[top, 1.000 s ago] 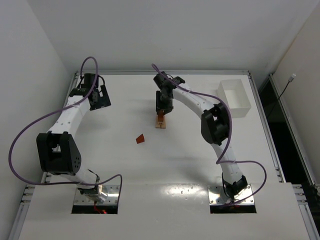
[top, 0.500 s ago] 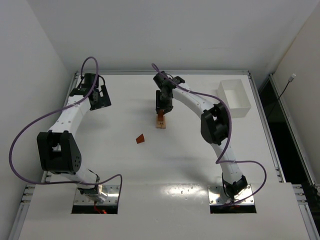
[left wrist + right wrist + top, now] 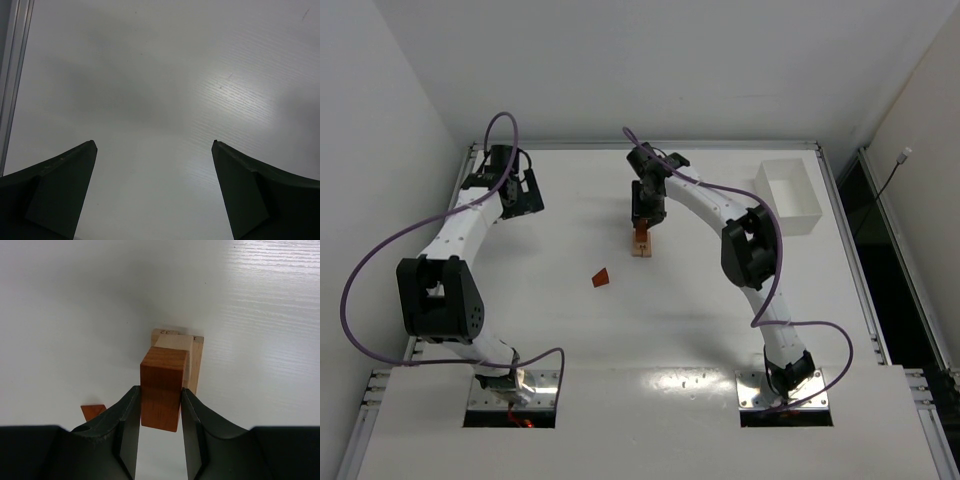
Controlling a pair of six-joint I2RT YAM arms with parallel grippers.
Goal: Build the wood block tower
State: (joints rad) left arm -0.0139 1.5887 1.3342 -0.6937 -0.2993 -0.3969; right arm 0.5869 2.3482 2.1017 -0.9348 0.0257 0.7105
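Observation:
The tower (image 3: 641, 247) stands mid-table, a narrow stack on a pale tan base bar (image 3: 196, 362) with a pale cube (image 3: 173, 341) on it. My right gripper (image 3: 642, 226) is directly over it, shut on a reddish-brown block (image 3: 162, 382) that sits on or just above the pale cube; both fingers press its sides in the right wrist view (image 3: 160, 390). A loose reddish-brown wedge (image 3: 602, 278) lies on the table left of the tower and also shows in the right wrist view (image 3: 93, 411). My left gripper (image 3: 524, 196) is open and empty at the far left; its wrist view (image 3: 153, 145) shows only bare table.
A white rectangular tray (image 3: 790, 195) stands at the back right. A metal rail (image 3: 10, 75) runs along the table's left edge close to the left gripper.
The left arm has shifted slightly toward the back right. The right gripper and the block it holds have stayed over the tower.

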